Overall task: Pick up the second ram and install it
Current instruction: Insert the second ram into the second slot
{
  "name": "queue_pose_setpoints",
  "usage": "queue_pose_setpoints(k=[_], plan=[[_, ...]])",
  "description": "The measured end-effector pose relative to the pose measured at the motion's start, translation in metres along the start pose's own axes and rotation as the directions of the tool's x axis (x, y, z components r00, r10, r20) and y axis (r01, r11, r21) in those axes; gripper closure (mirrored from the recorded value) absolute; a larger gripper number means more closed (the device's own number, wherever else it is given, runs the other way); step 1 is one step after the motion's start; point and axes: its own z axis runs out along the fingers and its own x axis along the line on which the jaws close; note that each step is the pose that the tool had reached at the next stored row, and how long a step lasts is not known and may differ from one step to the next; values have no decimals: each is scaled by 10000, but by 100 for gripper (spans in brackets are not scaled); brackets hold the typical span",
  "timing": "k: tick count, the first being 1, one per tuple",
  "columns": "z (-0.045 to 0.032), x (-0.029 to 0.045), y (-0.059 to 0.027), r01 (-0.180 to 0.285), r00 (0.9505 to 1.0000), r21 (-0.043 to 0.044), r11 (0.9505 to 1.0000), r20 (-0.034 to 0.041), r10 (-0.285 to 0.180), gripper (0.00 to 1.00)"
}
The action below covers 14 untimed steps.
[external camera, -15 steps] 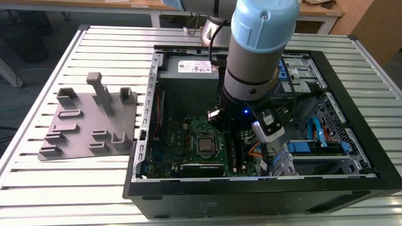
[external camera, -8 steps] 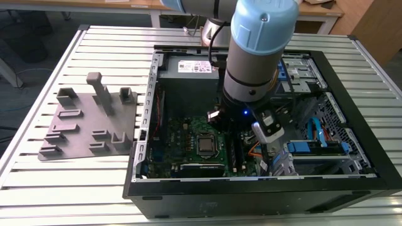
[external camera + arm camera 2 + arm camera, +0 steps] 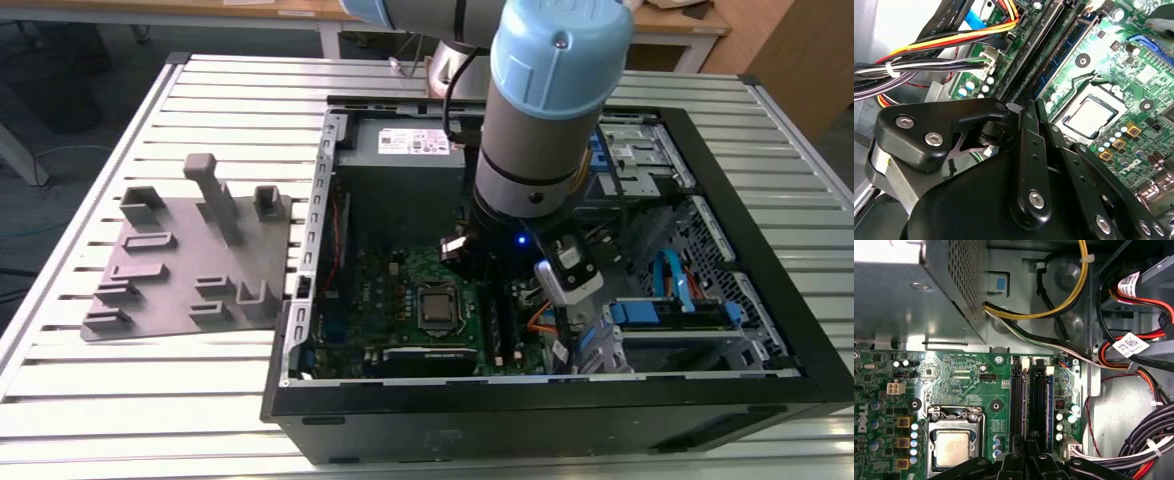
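Note:
My gripper (image 3: 1027,445) (image 3: 1030,107) is down inside the open computer case, over the memory slots of the green motherboard (image 3: 969,375) (image 3: 394,285). Its black fingers stand almost together, shut on the second ram (image 3: 1025,395). I see the ram edge-on as a thin strip running away from the fingertips along a black slot. Another dark blue stick (image 3: 1048,400) sits in the neighbouring slot. I cannot tell how deep the held ram sits. In the exterior view the arm's wrist (image 3: 534,200) hides the fingers.
The processor socket (image 3: 954,445) lies beside the slots. Bundled cables (image 3: 1134,355) and the power supply box (image 3: 914,290) crowd the far end. On the slatted table, the grey moulded plate (image 3: 174,260) with upright blocks lies at the exterior view's left of the case (image 3: 561,410).

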Motion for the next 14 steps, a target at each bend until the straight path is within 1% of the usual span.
queue_pose_setpoints(k=[4,5,7,8,9,14], plan=[[2,-1,1,0,10000,-6,10000,1,0,88],[2,-1,1,1,10000,-4,10000,1,-1,82],[-5,-1,0,0,10000,3,10000,-1,0,82],[-27,-2,1,1,10000,1,10000,0,-1,82],[-68,-4,4,1,10000,0,10000,0,-1,82],[-290,-13,27,0,10000,11,10000,1,0,82]])
